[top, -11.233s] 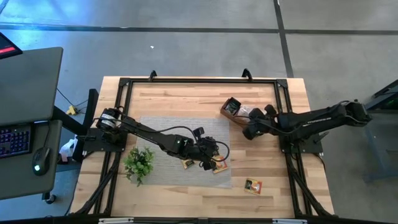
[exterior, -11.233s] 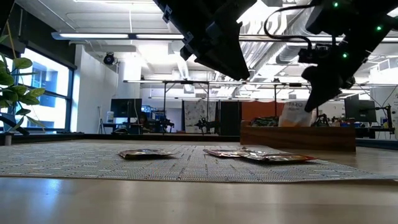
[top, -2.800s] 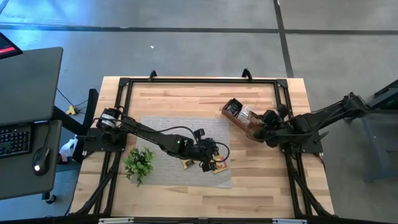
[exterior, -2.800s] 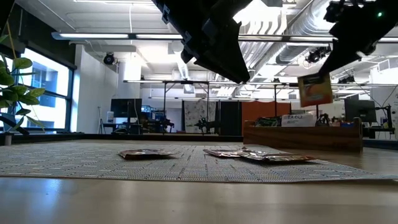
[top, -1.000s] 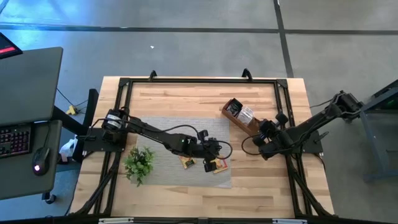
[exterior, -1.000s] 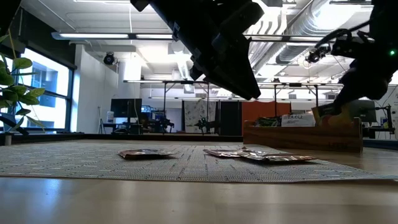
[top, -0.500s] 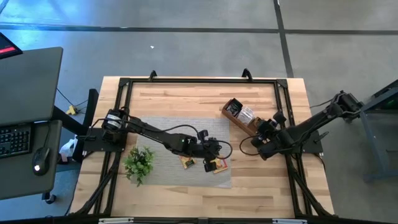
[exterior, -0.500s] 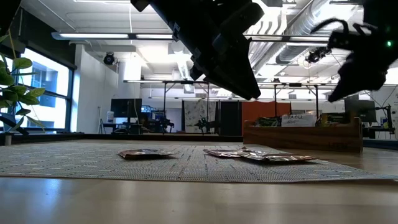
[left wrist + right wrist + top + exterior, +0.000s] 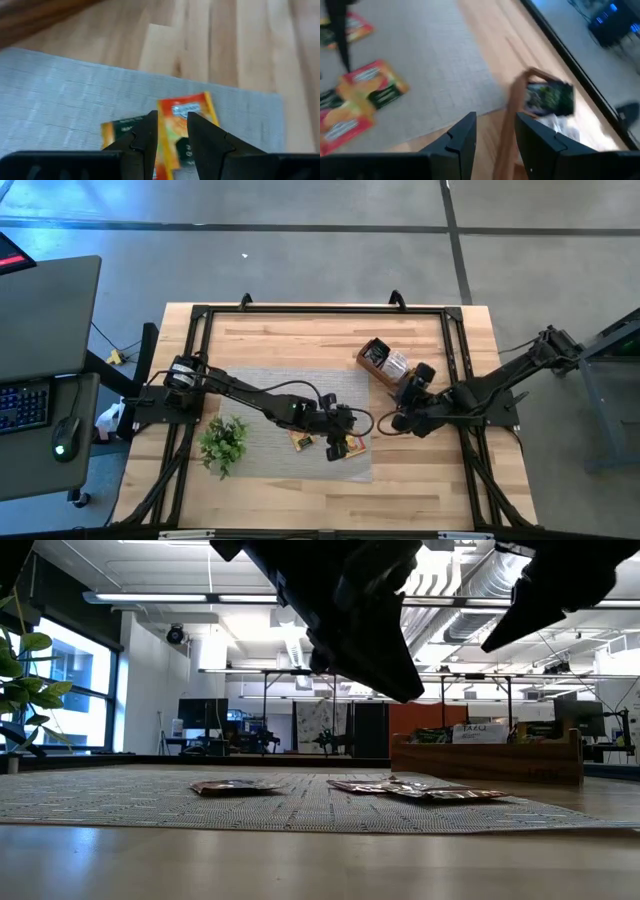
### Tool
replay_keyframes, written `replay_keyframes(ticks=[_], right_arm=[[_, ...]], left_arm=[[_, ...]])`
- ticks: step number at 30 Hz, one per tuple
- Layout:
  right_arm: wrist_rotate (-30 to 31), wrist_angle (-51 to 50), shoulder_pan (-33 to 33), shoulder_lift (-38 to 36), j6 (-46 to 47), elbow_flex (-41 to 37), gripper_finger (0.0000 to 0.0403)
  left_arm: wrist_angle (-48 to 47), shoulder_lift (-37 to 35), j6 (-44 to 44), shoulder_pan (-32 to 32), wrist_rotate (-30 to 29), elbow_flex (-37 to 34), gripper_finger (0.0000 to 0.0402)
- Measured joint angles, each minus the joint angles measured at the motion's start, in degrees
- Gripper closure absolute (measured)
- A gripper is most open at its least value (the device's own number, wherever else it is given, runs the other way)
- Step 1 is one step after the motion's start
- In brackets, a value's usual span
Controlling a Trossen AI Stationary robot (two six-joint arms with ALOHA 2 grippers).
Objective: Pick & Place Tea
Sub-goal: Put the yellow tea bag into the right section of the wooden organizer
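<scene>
Left claw (image 9: 170, 131) hovers parted over sachets (image 9: 186, 120) on the grey mat (image 9: 60, 100).

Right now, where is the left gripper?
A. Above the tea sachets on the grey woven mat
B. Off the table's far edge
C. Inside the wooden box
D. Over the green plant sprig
A: in the high view the left gripper hangs over the tea sachets on the grey woven mat, and its wrist view shows an orange sachet between its open fingers.
</scene>
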Motion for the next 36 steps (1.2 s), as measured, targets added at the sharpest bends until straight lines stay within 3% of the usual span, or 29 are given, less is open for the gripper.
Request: replay_keyframes(ticks=[4, 11, 18, 23, 27, 31, 36], right_arm=[[-2.9, 4.7, 0.0, 0.1, -5.6, 0.0, 0.0273], [-7.5, 12.5, -0.7, 3.1, -5.3, 0.0, 0.0273], [-9.3, 20.2, -4.0, 12.0, 0.5, 0.0, 0.0272], [-17.4, 24.1, -7.8, 19.8, 5.3, 0.0, 0.0272], [-20.2, 30.0, -10.2, 25.6, 6.6, 0.0, 0.0272], [-27.0, 36.2, -12.2, 29.6, 6.8, -0.1, 0.0272], [-29.7, 39.8, -13.7, 31.9, 8.4, 0.0, 0.0273]], left_arm=[[-0.1, 0.0, 0.0, 0.0, 1.5, 0.0, 0.0298], [-1.0, 0.0, -0.5, 0.0, 1.4, 0.0, 0.0298], [-11.9, 0.0, -8.4, 0.0, 1.5, 0.0, 0.0298], [-15.3, 1.9, -16.6, 0.0, 1.9, -0.4, 0.0298], [-15.1, 2.1, -16.9, -0.5, 3.0, -0.4, 0.0298], [-15.6, 4.3, -17.7, -0.5, 3.8, -0.7, 0.0298], [-13.4, 5.6, -17.8, -0.4, 2.9, -0.3, 0.0298]])
